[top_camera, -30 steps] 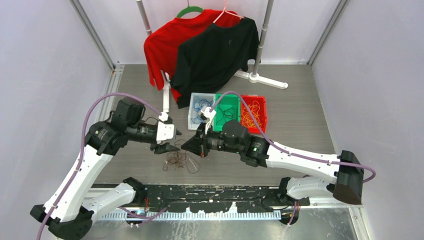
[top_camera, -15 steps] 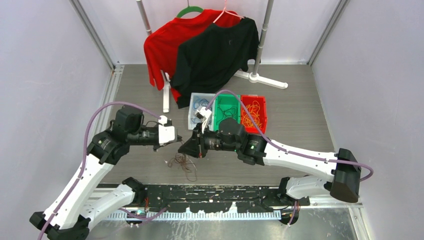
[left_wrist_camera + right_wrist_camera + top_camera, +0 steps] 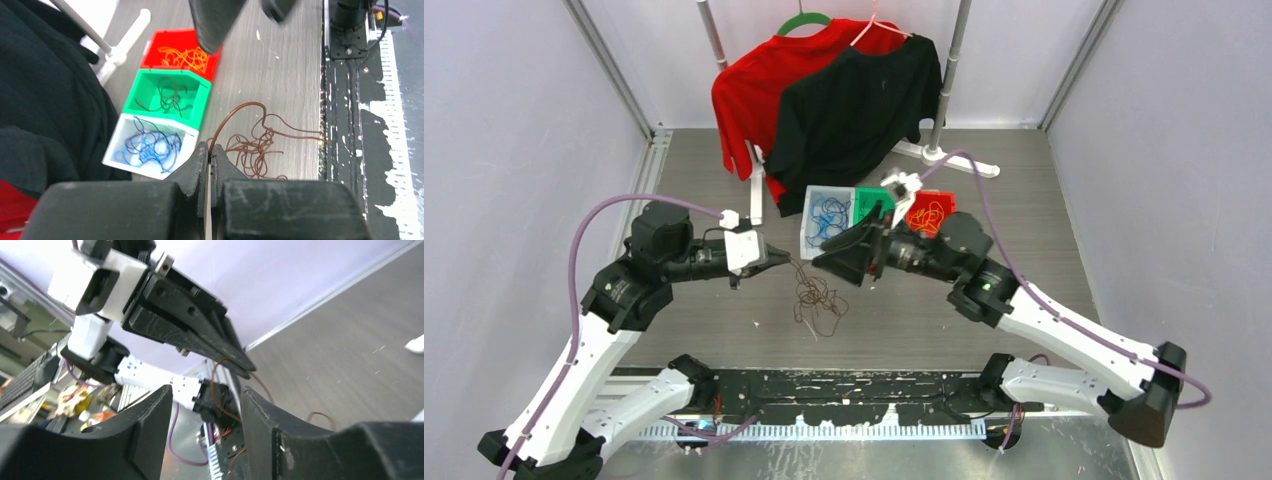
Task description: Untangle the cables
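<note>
Top external: left jaws now clamp the lifted brown cable (image 3: 814,298); right jaws have parted.

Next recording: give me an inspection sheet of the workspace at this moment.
Surface: grey table, a few white specks.
Job's things: brown cable tangle, one strand raised; blue cables in white bin, dark cables in green bin, orange cables in red bin.
Clutter: nothing seen.
Pincers: left pincer shut on a brown strand; right pincer open, empty.
Cables: purple hoses arch over both arms.
Surroundings: red shirt and black shirt on rack; pale walls.
</note>
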Robot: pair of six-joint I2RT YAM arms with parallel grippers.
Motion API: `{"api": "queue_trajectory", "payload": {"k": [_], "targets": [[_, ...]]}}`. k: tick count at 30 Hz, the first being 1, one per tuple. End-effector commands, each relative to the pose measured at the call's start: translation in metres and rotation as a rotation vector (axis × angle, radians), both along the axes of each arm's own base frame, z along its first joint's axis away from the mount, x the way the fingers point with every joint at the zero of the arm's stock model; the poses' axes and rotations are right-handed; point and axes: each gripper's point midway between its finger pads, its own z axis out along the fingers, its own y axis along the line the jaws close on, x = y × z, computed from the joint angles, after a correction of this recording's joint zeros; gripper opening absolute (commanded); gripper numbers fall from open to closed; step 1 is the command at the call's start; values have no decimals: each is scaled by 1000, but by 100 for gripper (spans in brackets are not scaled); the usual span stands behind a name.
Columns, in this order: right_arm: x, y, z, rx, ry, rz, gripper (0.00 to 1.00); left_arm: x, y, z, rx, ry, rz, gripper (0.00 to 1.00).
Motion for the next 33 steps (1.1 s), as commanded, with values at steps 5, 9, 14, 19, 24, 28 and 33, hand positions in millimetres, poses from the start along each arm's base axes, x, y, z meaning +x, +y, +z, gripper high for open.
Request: {"api": "queue_trajectory", "payload": {"k": [5, 9, 14, 19, 24, 28, 33], "targets": [[38, -44, 10, -78, -178, -230, 67, -6, -8, 73, -146, -164, -54, 0], [47, -26, -11, -140, -183, -195, 69, -6, -11, 83, -168, -166, -60, 0], [30, -2, -5, -63, -230, -73, 72, -7, -11, 87, -178, -157, -62, 0], [37, 15, -7, -86, -263, -86, 71, -10, -13, 92, -191, -129, -73, 0], [38, 34, -6, -77, -267, -66, 69, -12, -15, 96, -206, -94, -80, 0], [44, 48, -13, -77, -250, -85, 62, -14, -17, 103, -222, -68, -88, 0], [53, 65, -37, -88, -196, -87, 53, -18, -22, 132, -292, -20, -99, 0]]}}
